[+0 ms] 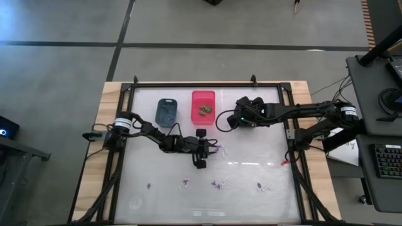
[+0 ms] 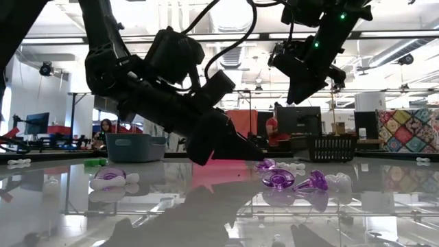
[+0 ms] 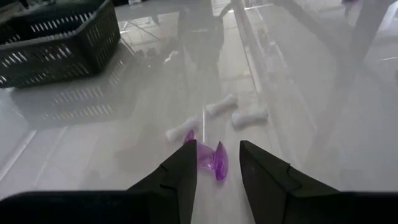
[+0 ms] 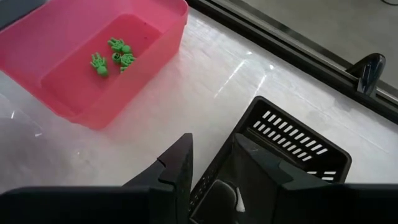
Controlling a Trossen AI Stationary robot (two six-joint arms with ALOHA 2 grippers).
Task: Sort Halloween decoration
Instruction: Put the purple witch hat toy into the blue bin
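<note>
Inside pink bin [image 4: 74,99] (table's rear): green trinkets [image 4: 112,57].

The left arm reaches low across the table's middle, its dark two-finger left gripper [image 3: 214,171] tilted down close to the surface, jaws parted by a narrow gap. The right arm stretches in from the right side (elbow bent near the frame), holding its dark two-finger right gripper [image 4: 214,171] raised above the table, fingers apart.

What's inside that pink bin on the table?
The pink bin holds three small green trinkets, clustered on its floor. The rest of the floor that shows is bare; its near corner is cut off in the right wrist view.
</note>
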